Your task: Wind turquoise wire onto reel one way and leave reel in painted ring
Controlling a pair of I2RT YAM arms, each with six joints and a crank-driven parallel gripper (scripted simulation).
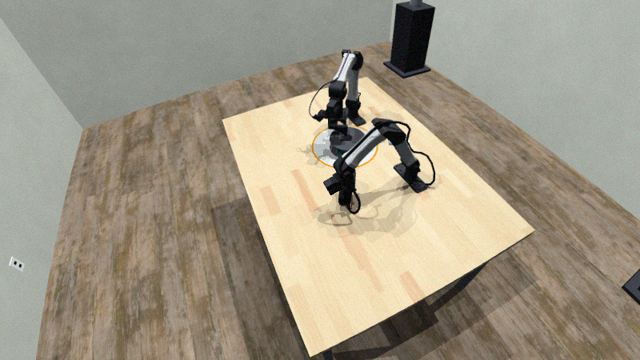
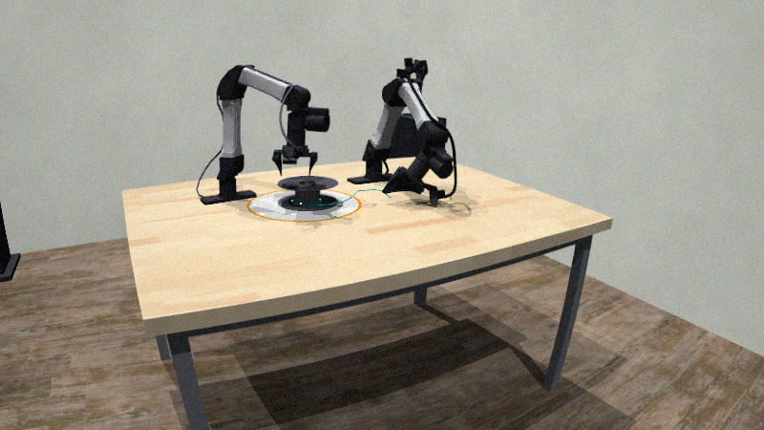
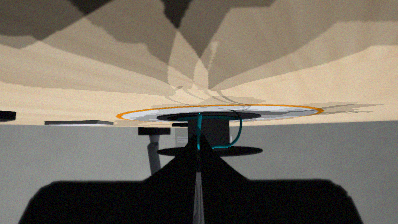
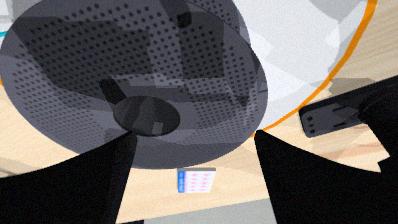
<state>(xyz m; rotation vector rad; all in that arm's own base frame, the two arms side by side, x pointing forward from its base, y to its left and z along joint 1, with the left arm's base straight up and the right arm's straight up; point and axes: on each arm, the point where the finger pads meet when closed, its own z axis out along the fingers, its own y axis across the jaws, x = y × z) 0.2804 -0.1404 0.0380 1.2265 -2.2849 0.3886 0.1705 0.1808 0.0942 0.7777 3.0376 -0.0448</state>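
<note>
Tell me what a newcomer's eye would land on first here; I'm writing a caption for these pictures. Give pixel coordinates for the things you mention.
Probably the dark reel [image 1: 352,134] [image 2: 333,182] [image 4: 210,117], lying flat inside an orange ring [image 1: 313,150] [image 2: 248,207] [image 3: 120,117] [image 4: 345,62]. Next, the right gripper [image 2: 296,173] [image 4: 195,133] stands open above it. Then a thin turquoise wire [image 2: 369,189] [image 3: 240,131] runs from the reel to the closed left gripper [image 2: 384,192] [image 3: 198,137].

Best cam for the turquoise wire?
Exterior: it shows the turquoise wire running out from the reel. Left wrist is closer but partly blocked; top catches a sliver, right wrist a scrap at the picture's edge.
</note>
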